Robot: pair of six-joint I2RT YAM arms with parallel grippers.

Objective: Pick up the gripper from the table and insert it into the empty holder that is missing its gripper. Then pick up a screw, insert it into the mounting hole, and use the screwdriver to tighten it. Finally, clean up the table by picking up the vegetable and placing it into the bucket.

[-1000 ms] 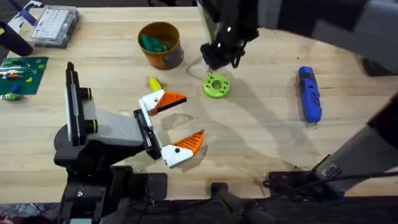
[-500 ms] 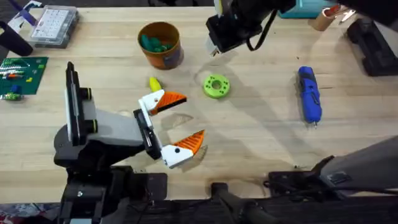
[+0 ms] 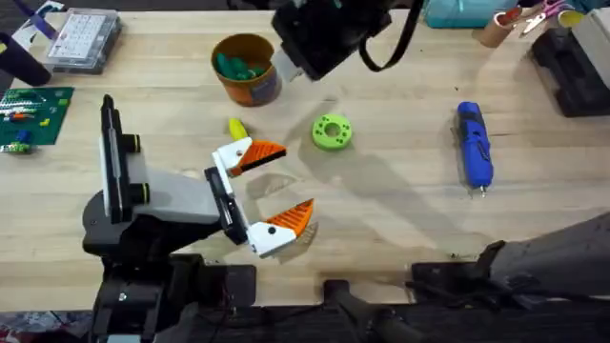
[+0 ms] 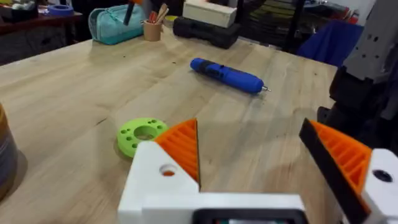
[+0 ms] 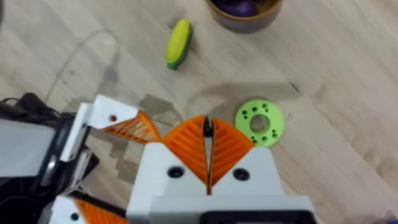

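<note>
The screwdriver (image 3: 474,144) lies on the table (image 3: 400,210) — far right of the bucket (image 3: 246,69), a disc (image 3: 331,131) between them.

Light wooden table (image 3: 400,205) with scattered items.
Orange-brown bucket (image 3: 246,69) stands upper centre; green disc (image 3: 332,131) and small yellow vegetable (image 3: 237,128) lie below it, blue screwdriver (image 3: 474,145) at right, clear parts box (image 3: 84,38) and green board (image 3: 31,114) at upper left.

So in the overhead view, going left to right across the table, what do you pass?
Green circuit board → clear parts box → yellow vegetable → green disc → blue screwdriver.
</note>
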